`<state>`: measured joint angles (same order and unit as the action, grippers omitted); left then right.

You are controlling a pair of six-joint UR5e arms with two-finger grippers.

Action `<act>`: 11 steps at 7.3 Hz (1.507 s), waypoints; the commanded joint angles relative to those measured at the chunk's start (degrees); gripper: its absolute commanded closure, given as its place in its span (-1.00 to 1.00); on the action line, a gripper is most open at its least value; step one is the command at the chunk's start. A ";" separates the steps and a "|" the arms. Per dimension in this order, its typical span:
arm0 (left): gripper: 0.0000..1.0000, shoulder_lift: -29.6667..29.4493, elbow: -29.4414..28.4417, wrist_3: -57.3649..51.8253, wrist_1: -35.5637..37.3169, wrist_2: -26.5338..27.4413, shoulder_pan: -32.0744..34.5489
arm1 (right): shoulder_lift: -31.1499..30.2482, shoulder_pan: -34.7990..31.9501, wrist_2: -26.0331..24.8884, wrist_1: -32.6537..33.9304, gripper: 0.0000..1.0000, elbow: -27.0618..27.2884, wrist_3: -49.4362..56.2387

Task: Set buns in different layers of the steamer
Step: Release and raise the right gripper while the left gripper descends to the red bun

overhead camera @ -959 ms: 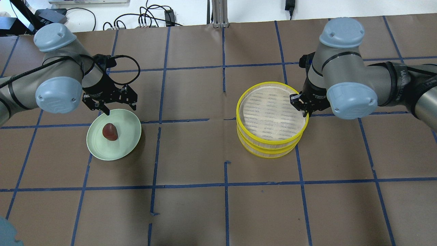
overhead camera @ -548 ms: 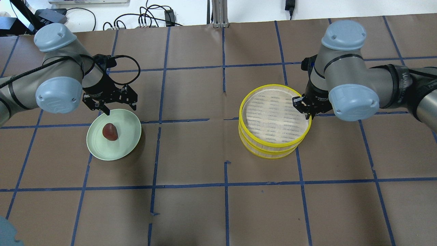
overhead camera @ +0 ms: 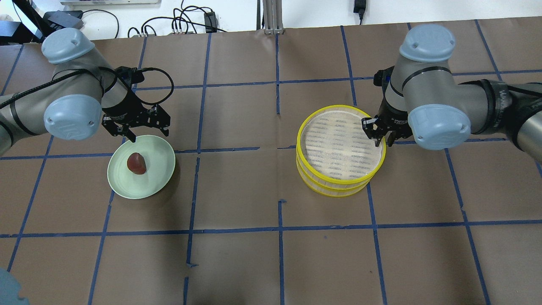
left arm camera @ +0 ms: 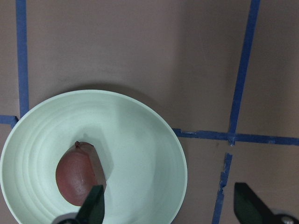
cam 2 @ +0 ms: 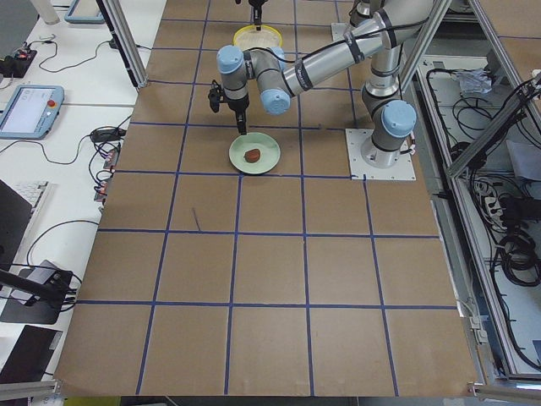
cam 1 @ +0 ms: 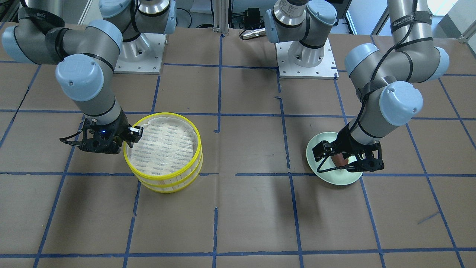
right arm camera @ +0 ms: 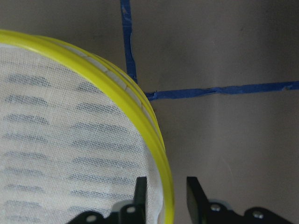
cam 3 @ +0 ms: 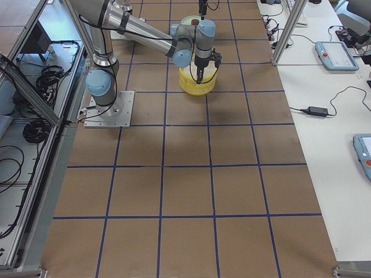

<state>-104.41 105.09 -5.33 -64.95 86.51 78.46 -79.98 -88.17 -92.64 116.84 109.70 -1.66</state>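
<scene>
The dark reddish-brown bun (overhead camera: 136,163) lies on the pale green plate (overhead camera: 157,170); it also shows in the left wrist view (left arm camera: 74,179). My left gripper (overhead camera: 148,134) is open and empty, hovering over the plate's far edge, just beyond the bun. The two steamer layers are stacked: the top layer (overhead camera: 297,142) sits on the lower layer (overhead camera: 334,193). The top layer's mesh floor is bare. My right gripper (overhead camera: 378,136) is slightly open. Its fingers straddle the top layer's yellow rim (right arm camera: 117,79), one inside and one outside. The white bun is not in view.
The brown table (overhead camera: 254,190) is marked with a grid of blue tape lines. Cables and a metal post (overhead camera: 271,17) lie beyond its far edge. The plate is on the left half and the steamer stack on the right half.
The right gripper and the top steamer layer shifted slightly right and toward the near side, then stayed still. The left arm, plate and reddish-brown bun have not moved.
</scene>
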 commanded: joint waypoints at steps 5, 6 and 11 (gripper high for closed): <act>-0.95 0.09 1.51 -3.26 -0.26 3.20 -1.02 | -0.70 0.63 -1.23 -12.80 -0.88 -14.46 2.36; -0.94 0.09 2.74 -5.63 -0.26 4.53 -2.50 | -1.23 0.89 -0.97 -18.69 -0.93 -19.04 2.28; -0.71 -2.27 7.84 -10.49 2.79 3.75 -7.00 | -7.47 -6.55 1.78 -25.26 -1.00 -21.90 -3.79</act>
<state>-105.09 111.65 -15.86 -63.92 90.50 71.55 -87.43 -91.56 -89.89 91.61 87.62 -3.83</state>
